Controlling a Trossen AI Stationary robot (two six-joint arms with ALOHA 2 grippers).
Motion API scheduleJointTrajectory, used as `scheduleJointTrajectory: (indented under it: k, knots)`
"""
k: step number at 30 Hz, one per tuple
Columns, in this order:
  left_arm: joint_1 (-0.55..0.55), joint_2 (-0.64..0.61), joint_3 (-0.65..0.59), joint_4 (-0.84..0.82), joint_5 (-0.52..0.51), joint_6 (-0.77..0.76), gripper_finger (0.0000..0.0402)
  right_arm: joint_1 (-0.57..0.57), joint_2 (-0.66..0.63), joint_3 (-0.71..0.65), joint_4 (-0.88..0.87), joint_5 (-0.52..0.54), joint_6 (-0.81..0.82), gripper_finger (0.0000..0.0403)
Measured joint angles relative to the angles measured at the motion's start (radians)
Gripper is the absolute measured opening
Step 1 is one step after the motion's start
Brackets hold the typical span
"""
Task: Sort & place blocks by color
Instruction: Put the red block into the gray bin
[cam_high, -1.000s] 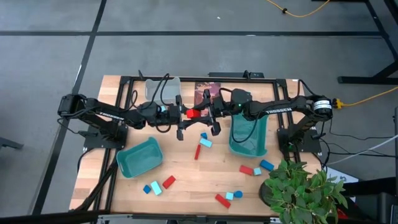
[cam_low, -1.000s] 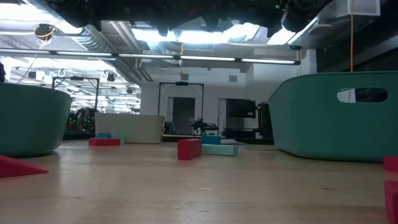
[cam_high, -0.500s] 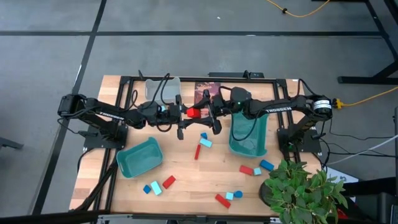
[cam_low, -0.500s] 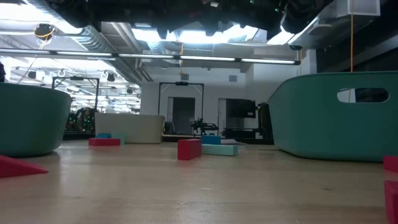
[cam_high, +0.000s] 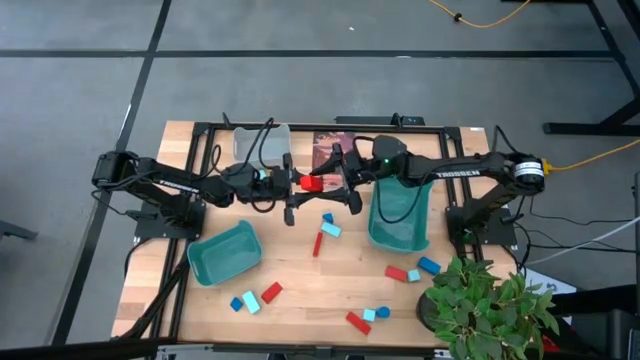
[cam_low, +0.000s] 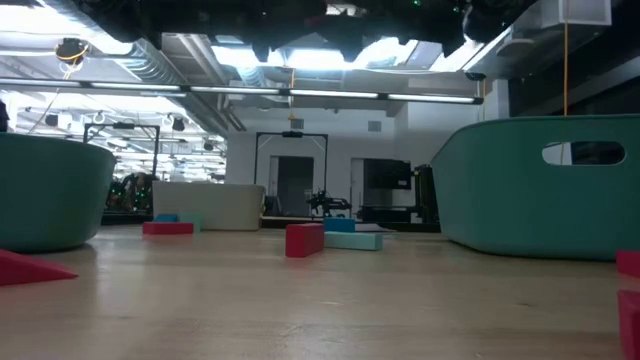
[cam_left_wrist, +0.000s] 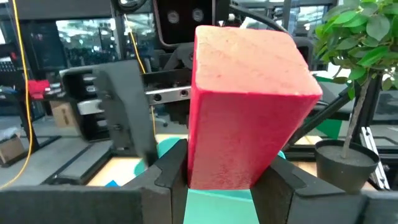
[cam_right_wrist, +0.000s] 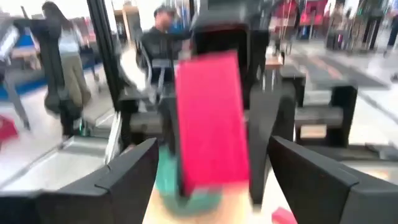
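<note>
A red block (cam_high: 312, 183) hangs in the air over the table's far middle, with my left gripper (cam_high: 302, 185) shut on it. In the left wrist view the block (cam_left_wrist: 245, 106) fills the picture between the fingers. My right gripper (cam_high: 335, 184) faces it from the right, open. Its fingers (cam_right_wrist: 134, 177) stand on either side of the block (cam_right_wrist: 211, 124) with a gap on each side. Other blocks lie loose on the table: a red bar (cam_high: 318, 243), a cyan one (cam_high: 331, 230) and a blue one (cam_high: 327, 217). My left gripper pinches the red block between its two fingers by two opposite sides at the end nearest the gripper (cam_left_wrist: 205, 171). The fingers come level from the table's left. The block is lifted clear and sticks out past the fingertips toward the right gripper.
A teal bin (cam_high: 225, 252) stands at the near left and a taller teal bin (cam_high: 400, 215) at the right. A pale bin (cam_high: 262, 140) and a dark card (cam_high: 333, 145) are at the far edge. More blocks (cam_high: 397, 272) (cam_high: 271, 292) (cam_high: 357, 322) lie near the front. A plant (cam_high: 485, 305) is at the near right.
My right gripper has opened, let go of the red block and drawn back slightly toward the table's right edge. The block has stayed where it was, in my left gripper.
</note>
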Motion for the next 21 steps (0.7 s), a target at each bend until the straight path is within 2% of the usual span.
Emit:
scheduleJointTrajectory:
  k: [3,7,15,21]
  knots:
    - [0.009,-0.044,0.002,-0.054,0.023,-0.014,0.0124,-0.001,-0.042,-0.005,-0.077,-0.001,-0.023,0.0307]
    - [0.025,-0.121,0.002,-0.145,0.042,-0.022,0.0124,-0.001,-0.113,-0.040,-0.097,0.000,-0.037,0.0307]
    - [0.058,-0.248,0.000,-0.374,0.045,-0.021,0.0124,-0.013,-0.308,-0.213,-0.081,0.058,-0.029,0.0307]
    - [0.080,-0.277,-0.014,-0.417,0.045,-0.016,0.0124,-0.013,-0.426,-0.285,-0.073,0.060,-0.025,0.0307]
